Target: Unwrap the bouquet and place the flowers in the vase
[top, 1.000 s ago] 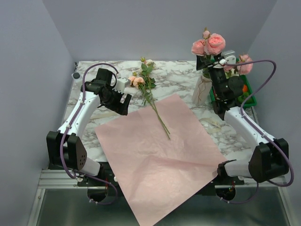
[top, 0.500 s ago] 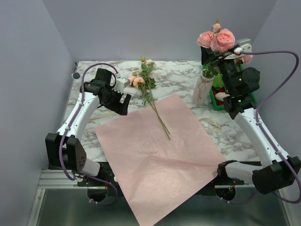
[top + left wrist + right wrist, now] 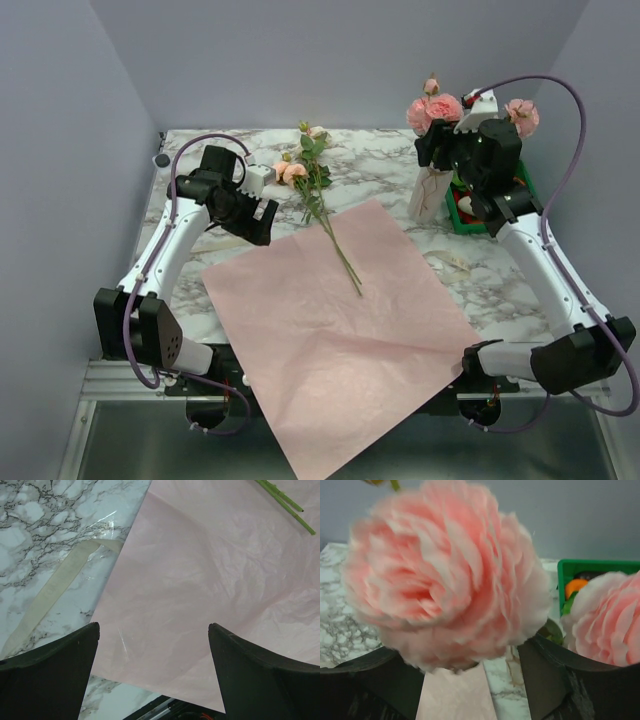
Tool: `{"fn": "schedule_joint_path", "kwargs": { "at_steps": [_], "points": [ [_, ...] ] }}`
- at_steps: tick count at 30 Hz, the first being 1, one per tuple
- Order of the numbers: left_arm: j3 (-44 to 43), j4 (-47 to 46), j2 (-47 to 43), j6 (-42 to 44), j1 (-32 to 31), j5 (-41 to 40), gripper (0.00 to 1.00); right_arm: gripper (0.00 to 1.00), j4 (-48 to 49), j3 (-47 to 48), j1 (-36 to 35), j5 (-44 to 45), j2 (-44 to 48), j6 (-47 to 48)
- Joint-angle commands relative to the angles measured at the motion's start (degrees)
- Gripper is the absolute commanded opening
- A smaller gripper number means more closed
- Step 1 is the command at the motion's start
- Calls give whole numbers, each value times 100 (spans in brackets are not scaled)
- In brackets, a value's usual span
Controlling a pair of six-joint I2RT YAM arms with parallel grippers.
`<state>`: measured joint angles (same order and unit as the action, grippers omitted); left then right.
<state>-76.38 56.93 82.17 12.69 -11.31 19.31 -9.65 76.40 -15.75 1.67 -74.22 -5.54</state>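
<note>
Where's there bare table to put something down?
Bare marble lies at the back between the lying flowers and the vase, and right of the pink paper. The vase's corner, with the green tray, is crowded.

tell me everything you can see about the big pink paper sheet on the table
The pale pink paper sheet is thin, tissue-like and lightly creased, roughly square, spread flat on the marble-patterned table, turned corner-first. Its near corner overhangs the table's front edge. Thin green flower stems rest on its far side; a cream ribbon lies beside one edge.
</note>
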Motion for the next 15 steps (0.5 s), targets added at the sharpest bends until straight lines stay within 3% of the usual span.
{"fn": "schedule_joint_path", "kwargs": {
  "at_steps": [1, 6, 10, 15],
  "points": [
    [-96, 117, -184, 93, 32, 205, 99, 75, -573, -301, 10, -139, 442, -535],
    [-158, 152, -149, 94, 32, 222, 99, 61, -775, -922, 10, -1053, 942, -922],
    [-237, 152, -70, 24, 32, 266, 99, 60, -511, -1636, -165, -1546, 1383, -1037],
    [-377, 275, 97, -91, 32, 232, 99, 59, -1091, -1733, -586, -1557, 1383, -870]
  ]
}}
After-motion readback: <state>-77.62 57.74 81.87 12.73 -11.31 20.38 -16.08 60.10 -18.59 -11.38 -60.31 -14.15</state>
